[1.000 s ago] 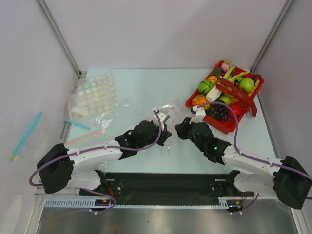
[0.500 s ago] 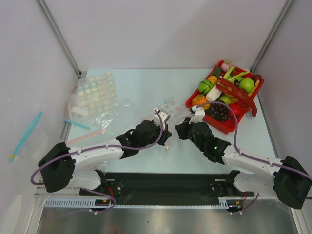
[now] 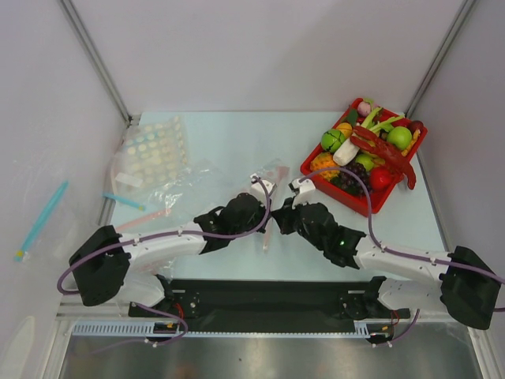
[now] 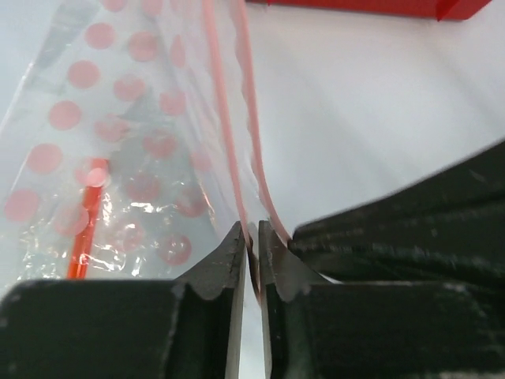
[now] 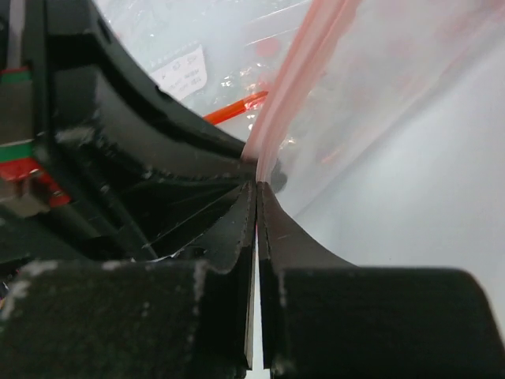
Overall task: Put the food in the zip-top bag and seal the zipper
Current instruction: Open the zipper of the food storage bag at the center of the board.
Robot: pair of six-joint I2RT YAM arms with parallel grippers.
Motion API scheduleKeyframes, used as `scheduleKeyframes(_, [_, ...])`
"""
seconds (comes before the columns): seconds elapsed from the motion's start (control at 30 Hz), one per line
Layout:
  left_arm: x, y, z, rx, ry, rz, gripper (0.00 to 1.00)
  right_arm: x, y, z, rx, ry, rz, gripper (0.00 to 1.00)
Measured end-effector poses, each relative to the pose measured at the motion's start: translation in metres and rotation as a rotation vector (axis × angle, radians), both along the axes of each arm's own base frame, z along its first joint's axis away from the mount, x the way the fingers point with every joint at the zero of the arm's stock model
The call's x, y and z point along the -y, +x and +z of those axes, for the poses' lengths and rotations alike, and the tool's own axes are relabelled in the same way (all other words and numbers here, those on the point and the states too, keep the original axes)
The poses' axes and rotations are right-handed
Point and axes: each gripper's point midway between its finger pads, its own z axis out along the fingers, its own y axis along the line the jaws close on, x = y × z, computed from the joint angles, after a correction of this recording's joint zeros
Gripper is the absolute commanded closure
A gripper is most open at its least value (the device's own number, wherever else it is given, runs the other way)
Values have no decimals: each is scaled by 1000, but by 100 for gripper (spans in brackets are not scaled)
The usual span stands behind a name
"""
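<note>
The zip-top bag is clear crinkly plastic, held on edge between both grippers at the table's middle. Pink-red dots show on its film. Its pink-red zipper runs down past the fingers and shows as two strips in the left wrist view. My left gripper is shut on one strip. My right gripper is shut on the zipper. The red crayfish, red ball fruit and purple grapes lie in the red tray.
The tray at the back right holds several other toy foods. A pastel-dotted bag and clear bags with a blue strip and a pink strip lie at the left. A blue stick lies beyond the left wall.
Both grippers have come closer together and shifted slightly left. The bag has turned from lying spread to standing on edge, and its pink-red strip now trails toward the near edge.
</note>
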Motion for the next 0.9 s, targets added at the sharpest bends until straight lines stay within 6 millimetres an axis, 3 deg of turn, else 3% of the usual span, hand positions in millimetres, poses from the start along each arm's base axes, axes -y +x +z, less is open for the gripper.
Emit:
scheduleKeyframes(0.2, [-5,11,6,30,17,57,100,-7,-2,3,13,-7,21,100])
scheduleKeyframes(0.47, [-11,16,11,56,27,93,100,8,13,1,-8,-29,-95,92])
scheduleKeyframes(0.7, [-11,16,16,68,20,88,100,25,25,0,-35,-2,-160,54])
scheduleKeyframes(0.9, [-2,6,16,64,11,34,100,22,23,4,-33,23,-139,54])
